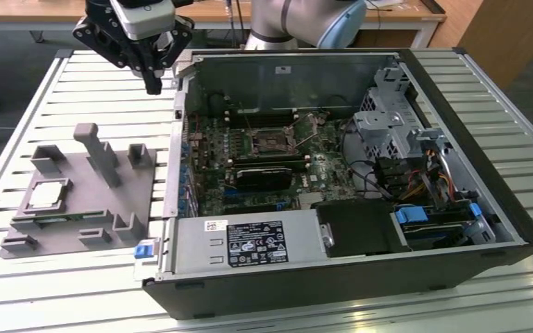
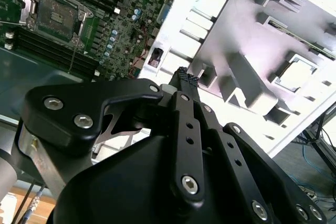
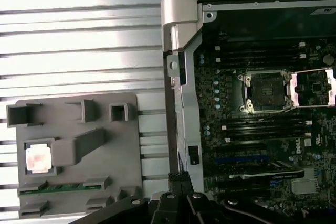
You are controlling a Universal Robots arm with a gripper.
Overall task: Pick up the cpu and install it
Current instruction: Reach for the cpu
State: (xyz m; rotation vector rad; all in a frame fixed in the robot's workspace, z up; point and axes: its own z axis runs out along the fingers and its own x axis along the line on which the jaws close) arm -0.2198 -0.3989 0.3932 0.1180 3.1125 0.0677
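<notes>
While the gripper [image 1: 153,84] hangs at the upper left of the exterior view, its fingers clenched together on nothing, the cpu [image 1: 48,195] lies well apart from it at the left middle of that frame. The silvery square chip rests flat in a recess of the grey plastic fixture [image 1: 144,189], on the fixture's side away from the open computer case [image 1: 341,288]. The fixture's upright posts stand between chip and case. The tool hovers over the slatted table [image 1: 72,97], just beside the case's corner. Both wrist views catch the chip [image 2: 298,73] [image 3: 38,157] seated in its recess beyond the closed fingertips. On the motherboard the socket [image 1: 268,142] stands open. A printed label [image 1: 255,243] covers the power supply at lower centre, with a small white sticker [image 1: 213,224] beside it.
</notes>
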